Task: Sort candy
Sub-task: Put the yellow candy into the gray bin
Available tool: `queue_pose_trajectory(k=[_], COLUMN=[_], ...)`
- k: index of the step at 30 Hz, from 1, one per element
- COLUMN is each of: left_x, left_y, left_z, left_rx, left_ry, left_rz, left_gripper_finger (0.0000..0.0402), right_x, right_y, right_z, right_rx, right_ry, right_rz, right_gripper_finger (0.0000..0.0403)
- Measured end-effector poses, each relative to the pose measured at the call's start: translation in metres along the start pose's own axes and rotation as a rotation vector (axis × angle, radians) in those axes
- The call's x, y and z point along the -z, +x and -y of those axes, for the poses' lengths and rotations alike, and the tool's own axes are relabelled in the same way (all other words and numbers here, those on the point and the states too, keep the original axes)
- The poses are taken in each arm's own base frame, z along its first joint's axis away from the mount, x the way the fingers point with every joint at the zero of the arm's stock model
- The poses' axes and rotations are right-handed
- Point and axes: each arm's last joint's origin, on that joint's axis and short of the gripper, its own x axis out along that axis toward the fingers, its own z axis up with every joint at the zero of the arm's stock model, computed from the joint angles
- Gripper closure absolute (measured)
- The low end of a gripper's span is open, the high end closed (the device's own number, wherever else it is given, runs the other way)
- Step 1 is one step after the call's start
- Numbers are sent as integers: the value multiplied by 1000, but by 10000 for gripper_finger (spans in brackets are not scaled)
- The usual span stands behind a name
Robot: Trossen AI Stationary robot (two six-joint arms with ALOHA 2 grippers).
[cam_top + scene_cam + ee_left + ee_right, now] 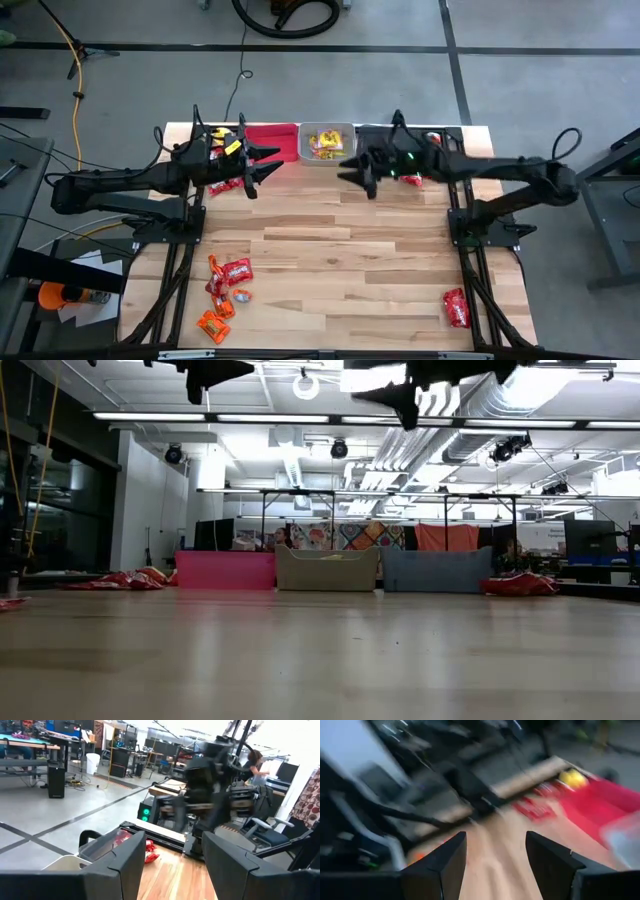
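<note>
The candy (226, 290) is scattered: a cluster of red and orange packets at the table's (340, 250) near-left corner, 1 red packet (456, 307) near-right, more beside the bins at the far edge. Yellow pieces already sit in the clear bin (326, 142); the red bin (272, 141) stands beside it. Both the left gripper (258, 168) and right gripper (356, 172) hang part open and empty above the far edge, facing each other. Likely risks: the 2 arms colliding over the middle, or slick wrappers slipping from a pinch or dropping in the wrong bin. No writing is legible.
</note>
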Motion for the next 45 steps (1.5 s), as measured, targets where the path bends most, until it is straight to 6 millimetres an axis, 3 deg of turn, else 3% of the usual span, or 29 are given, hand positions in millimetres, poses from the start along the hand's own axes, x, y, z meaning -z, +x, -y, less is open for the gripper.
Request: queue_pose_trajectory(k=[3, 8, 20, 24, 29, 34, 37, 40, 45], left_x=[0, 0, 3, 3, -16, -29, -19, -3, 13], left_y=[0, 0, 0, 3, 0, -13, -22, -25, -11], left_z=[0, 0, -1, -6, -39, -101, -142, -174, -199], left_rx=[1, 1, -6, -145, -591, -989, -1150, -1203, -1281], left_ry=[0, -18, -48, -161, -74, -72, -154, -260, -432], left_rz=[0, -1, -27, -70, -248, -433, -539, -627, -581], left_gripper_finger=[221, 221, 221, 221, 231, 241, 245, 247, 247], right_x=[12, 19, 18, 19, 20, 21, 21, 21, 22], right_y=[0, 5, 7, 7, 7, 7, 7, 7, 7], right_z=[-12, -14, -9, -9, -8, -8, -8, -8, -7], right_rx=[-41, -35, -19, -17, -10, -8, -8, -8, -4], right_ry=[-55, -68, -58, -46, -28, 0, 2, 27, 35], right_rz=[99, 94, 104, 98, 80, 71, 71, 70, 60], right_gripper_finger=[203, 203, 203, 203, 203, 203, 203, 203, 203])
